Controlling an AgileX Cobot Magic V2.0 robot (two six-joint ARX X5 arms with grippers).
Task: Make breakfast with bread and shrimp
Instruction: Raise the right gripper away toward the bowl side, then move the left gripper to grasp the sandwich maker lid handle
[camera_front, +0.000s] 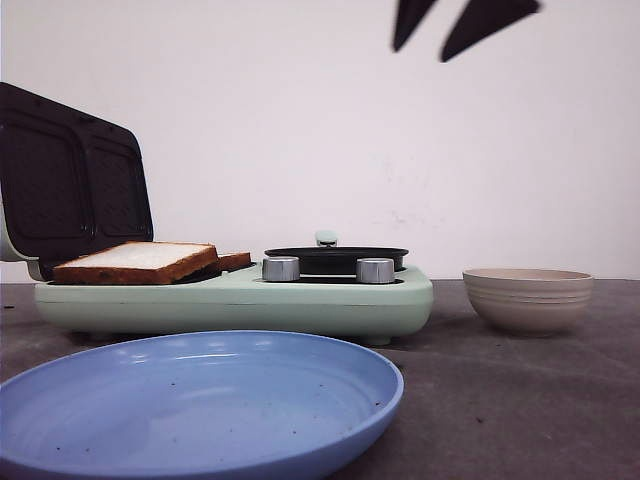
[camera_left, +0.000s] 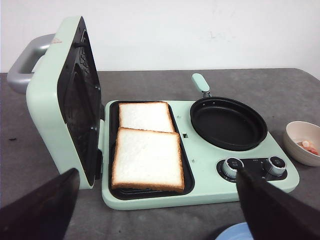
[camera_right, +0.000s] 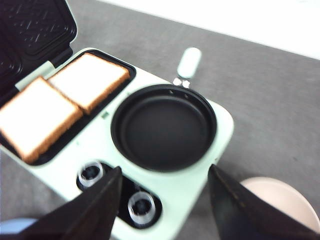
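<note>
- Two slices of bread (camera_left: 148, 155) are lying flat in the dark sandwich tray of the mint-green breakfast maker (camera_front: 300, 300), on its left half, one slice near and the other (camera_left: 146, 116) just behind it, their edges touching or nearly so.
- The hinged lid (camera_left: 65, 100) is standing open on the far left, and the round black pan (camera_left: 228, 122) is sitting empty on the right half, with two knobs (camera_front: 281, 268) on the near side of it.
- The shrimp (camera_left: 310, 145) are showing only as a few small pinkish lumps inside the beige bowl (camera_front: 528, 298), which is standing on the table well to the right of the machine.
- The right gripper (camera_right: 164, 200) is hanging high above the pan with its fingers spread and nothing between them; the bowl's rim is sitting just to the right of it and below.
- The left gripper (camera_left: 160, 210) is hovering on the near side of the bread, likewise spread wide and empty.
- In my judgement the next move is turning on the shrimp, and the right arm is clearly the nearer one: it needs to travel right and down into the bowl, then carry leftward to the pan.
- The lumps are too small to tell how their long axes are lying.
- A blue plate (camera_front: 190, 400) is waiting empty at the near edge.
</note>
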